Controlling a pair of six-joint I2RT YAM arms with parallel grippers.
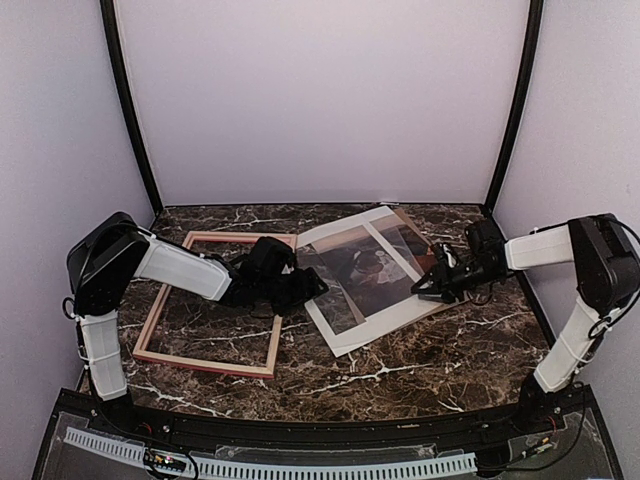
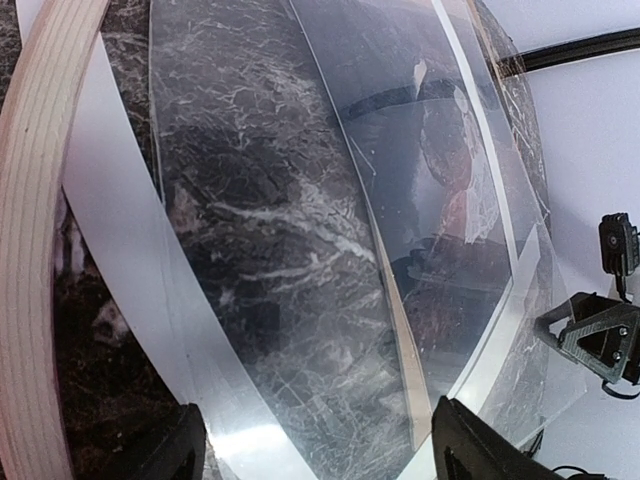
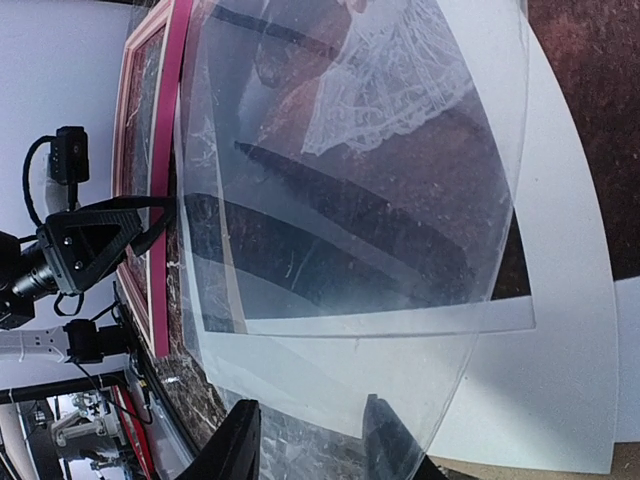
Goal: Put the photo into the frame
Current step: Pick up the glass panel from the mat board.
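The photo (image 1: 365, 265), a dark print with a wide white border, lies flat right of centre; its white-dressed figure (image 3: 390, 90) shows in the right wrist view. A clear sheet (image 3: 330, 250) lies over it and reaches toward the frame (image 1: 165, 310), which rests flat on the left, pale wood (image 2: 30, 250) with a pink face (image 3: 160, 200). My left gripper (image 1: 310, 285) hovers open at the sheet's left end, fingers wide apart (image 2: 325, 450). My right gripper (image 1: 420, 288) is at the right end, open, jaws straddling the sheet's edge (image 3: 315, 440), one finger (image 3: 395, 440) seen through it.
A brown board (image 1: 408, 218) sticks out from under the photo at its far right corner. The dark marble table (image 1: 450, 360) carries everything. Black posts and pale walls close in the back and sides. The left arm lies across the frame's right rail.
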